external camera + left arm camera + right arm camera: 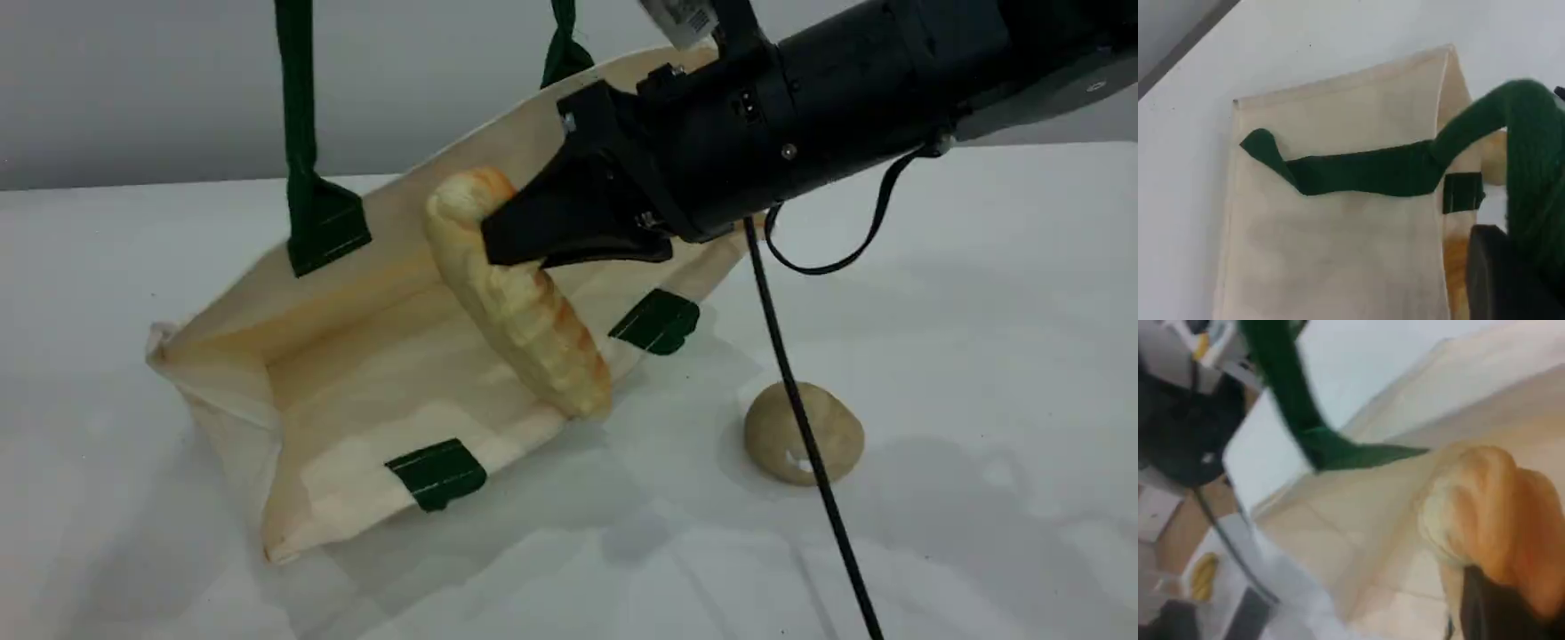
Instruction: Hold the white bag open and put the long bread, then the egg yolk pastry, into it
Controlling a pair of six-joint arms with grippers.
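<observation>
Left gripper [1511, 280] clamps the handle [1531, 167] holding bag [356, 356] open, right gripper [498, 244] grips bread [533, 329] over bag mouth; pastry [782, 436] still on table [978, 400].

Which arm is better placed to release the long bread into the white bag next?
The right. The right gripper is shut on the long bread, already over the white bag mouth. The left gripper is occupied holding the green strap handle up.
</observation>
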